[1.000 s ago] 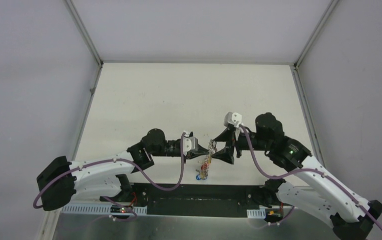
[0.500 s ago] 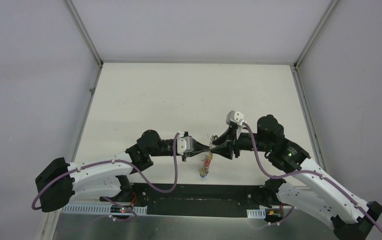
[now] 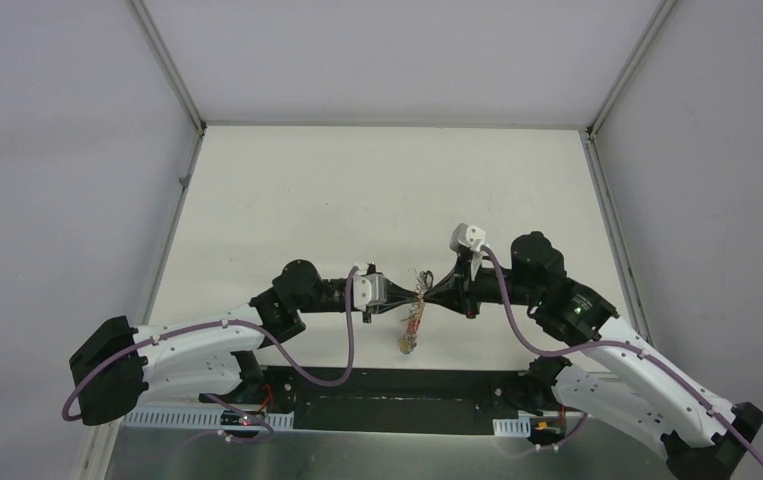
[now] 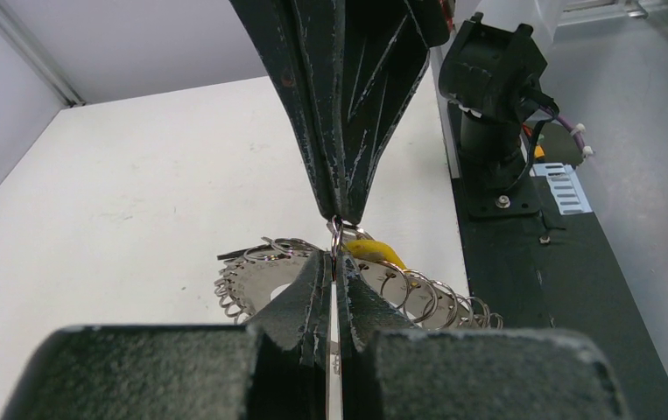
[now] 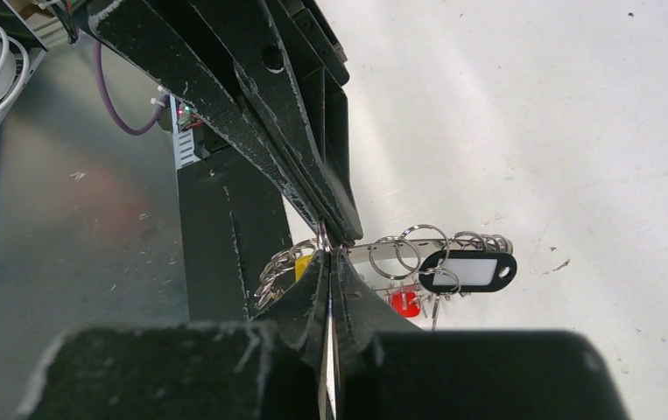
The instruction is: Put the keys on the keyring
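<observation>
two white-shelled arms (image 3: 197,345), black joints and wrists — looping purple cables (image 3: 354,330), scuffed black end effector fingers (image 4: 348,105)

Off-white table (image 3: 357,190), lightly speckled; black plate (image 3: 397,385) along near edge

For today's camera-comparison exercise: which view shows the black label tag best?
Right wrist: the black tag faces the camera, its white insert clear. The left wrist view does not show it; in the top view it is too small to make out.

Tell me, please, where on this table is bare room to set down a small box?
The far half of the table, up to the back wall, is bare. The near middle is crowded: the left gripper and the right gripper meet there at the keyring, with keys hanging below.
</observation>
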Robot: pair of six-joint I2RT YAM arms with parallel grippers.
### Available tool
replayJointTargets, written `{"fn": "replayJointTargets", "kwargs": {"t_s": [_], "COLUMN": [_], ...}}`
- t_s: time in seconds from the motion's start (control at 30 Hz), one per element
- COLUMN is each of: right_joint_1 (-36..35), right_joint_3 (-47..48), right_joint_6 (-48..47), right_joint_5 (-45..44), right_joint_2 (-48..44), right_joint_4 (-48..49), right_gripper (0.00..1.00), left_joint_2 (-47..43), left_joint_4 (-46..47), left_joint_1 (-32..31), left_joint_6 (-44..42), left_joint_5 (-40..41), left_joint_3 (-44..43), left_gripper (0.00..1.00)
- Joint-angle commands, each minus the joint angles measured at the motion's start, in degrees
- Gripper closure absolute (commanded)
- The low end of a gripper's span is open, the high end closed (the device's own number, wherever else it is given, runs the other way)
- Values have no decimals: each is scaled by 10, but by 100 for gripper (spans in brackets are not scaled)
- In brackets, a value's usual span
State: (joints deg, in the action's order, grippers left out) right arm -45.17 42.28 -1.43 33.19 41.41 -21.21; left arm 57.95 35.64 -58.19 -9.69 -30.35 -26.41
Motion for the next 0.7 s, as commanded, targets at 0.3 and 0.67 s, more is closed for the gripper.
{"fn": "replayJointTargets", "kwargs": {"t_s": [0.3, 0.67], "right_joint_1": [-2, -2], "right_joint_3": [3, -1], "right_joint_6": [-10, -17], "right_joint_5": [-1, -6], "right_joint_2": [-17, 7], "right_joint_4": [-29, -43], "right_gripper": [100, 100], "left_joint_2": [-38, -43], "left_joint_4": [19, 21], "left_joint_1": [-7, -7], "left_joint_6": [-19, -23], "left_joint_5": [-2, -5], "left_joint_3": [-15, -16], "left_gripper": [100, 100]}}
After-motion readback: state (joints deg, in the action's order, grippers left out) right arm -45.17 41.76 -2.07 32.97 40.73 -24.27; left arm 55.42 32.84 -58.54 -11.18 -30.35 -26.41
